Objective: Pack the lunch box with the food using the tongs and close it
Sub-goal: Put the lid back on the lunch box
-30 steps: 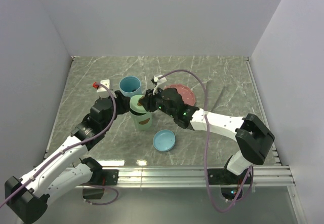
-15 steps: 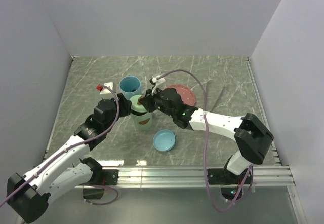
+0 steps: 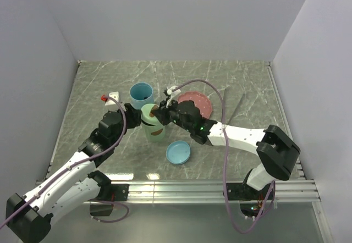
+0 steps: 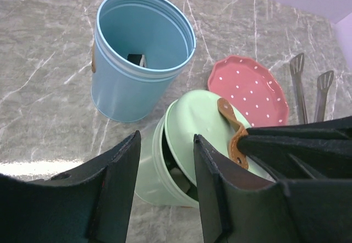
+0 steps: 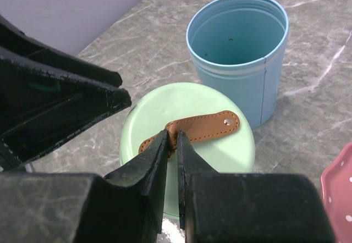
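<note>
- While the right gripper (image 5: 171, 136) clenches the brown strap (image 5: 204, 127) of the green lid (image 5: 223, 152), that lid rests on the green tin (image 4: 149, 172) directly under its fingertips.
- Opposite it, the left gripper (image 4: 168, 138) has its jaws parted and grasps nothing visible. The tin's wall shows between its fingers, and whether they touch it cannot be told.
- Cream-and-dark food (image 4: 177, 172) shows through a gap under the lid, just ahead of the left gripper. Another piece lies inside the blue tin (image 4: 124, 92) farther ahead.
- Both grippers are well apart from the tongs (image 4: 300, 92), which lie on the table (image 3: 231, 78) beyond the pink dotted plate (image 4: 247, 86).
- Back toward the right arm's base lies a blue lid (image 3: 179, 152).
</note>
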